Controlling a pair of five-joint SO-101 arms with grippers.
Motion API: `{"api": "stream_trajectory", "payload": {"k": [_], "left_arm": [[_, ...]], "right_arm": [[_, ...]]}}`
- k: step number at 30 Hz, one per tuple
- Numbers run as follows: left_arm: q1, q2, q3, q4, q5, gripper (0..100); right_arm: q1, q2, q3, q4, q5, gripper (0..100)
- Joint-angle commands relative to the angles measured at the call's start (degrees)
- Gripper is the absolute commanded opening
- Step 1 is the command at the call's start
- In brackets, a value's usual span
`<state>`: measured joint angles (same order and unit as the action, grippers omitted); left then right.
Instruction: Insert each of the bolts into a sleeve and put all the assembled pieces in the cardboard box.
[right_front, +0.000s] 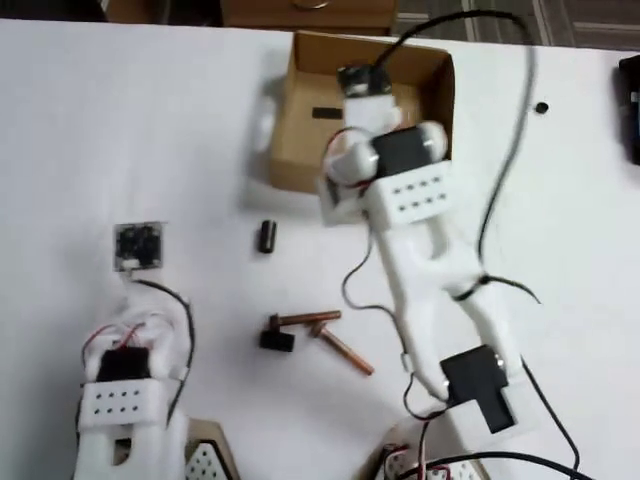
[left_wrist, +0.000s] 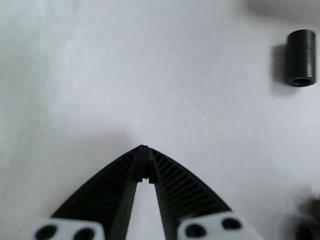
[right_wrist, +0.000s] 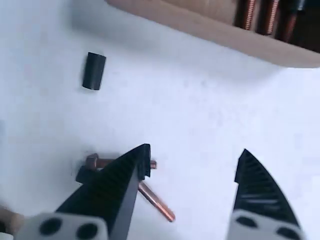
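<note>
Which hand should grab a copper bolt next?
Probably the right hand: it is open and looks down on a copper bolt. The left hand is shut and seems farther away.

The worktop (right_front: 150, 120) is smooth, matt white. The box (right_front: 298, 165) is plain brown cardboard, dull. The bolts (right_front: 347, 353) look like coppery metal with a soft sheen. The sleeve (right_front: 267, 236) is matt black, plastic by the look. The left claw (left_wrist: 144, 150) and right claw (right_wrist: 194, 150) are ribbed black plastic.
</note>
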<state>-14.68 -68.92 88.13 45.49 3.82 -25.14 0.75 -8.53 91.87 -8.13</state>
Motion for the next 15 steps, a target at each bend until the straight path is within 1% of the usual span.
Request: {"api": "stream_trajectory", "payload": {"k": [1,5,7,10,15], "left_arm": [[-5.2,-0.6,-3.0,5.3,-0.2,2],[-7.1,-0.6,-3.0,7.6,0.1,2],[-8.4,-0.6,-3.0,7.5,0.1,2],[-8.4,-0.6,-3.0,7.3,0.1,2],[-8.4,-0.6,-3.0,7.2,0.1,2]], "right_arm": [[-5.3,-0.7,4.4,-10.3,-2.5,26.5],[-10.9,3.8,6.0,-18.1,-8.1,26.5],[-11.8,5.9,6.0,-21.5,-11.9,26.5],[-12.9,9.5,6.0,-24.7,-16.3,26.5],[-13.0,15.9,4.5,-29.8,-17.6,26.5]]}}
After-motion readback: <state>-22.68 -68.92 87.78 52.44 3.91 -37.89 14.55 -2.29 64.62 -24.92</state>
